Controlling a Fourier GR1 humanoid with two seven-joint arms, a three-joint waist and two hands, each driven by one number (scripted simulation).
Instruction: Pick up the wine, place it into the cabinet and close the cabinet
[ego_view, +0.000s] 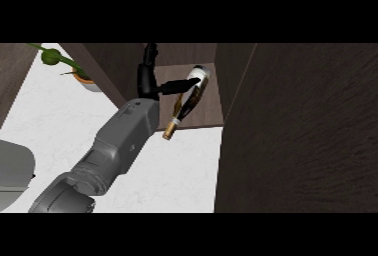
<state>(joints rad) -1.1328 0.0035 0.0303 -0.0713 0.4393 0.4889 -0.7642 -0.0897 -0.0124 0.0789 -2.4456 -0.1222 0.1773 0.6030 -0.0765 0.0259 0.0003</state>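
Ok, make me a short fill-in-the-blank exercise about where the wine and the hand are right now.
1. The wine bottle lies over the shelf of the ____.
2. The bottle's neck points toward the ____ edge of the view.
3. The hand by the bottle is the robot's ____ hand.
4. At the upper left stands a potted ____.

Missing words: cabinet; lower; left; plant

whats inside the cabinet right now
The wine bottle sits tilted inside the cabinet, let go by the left hand. The open door leaves the cabinet's right side in view, and nothing else is seen there.
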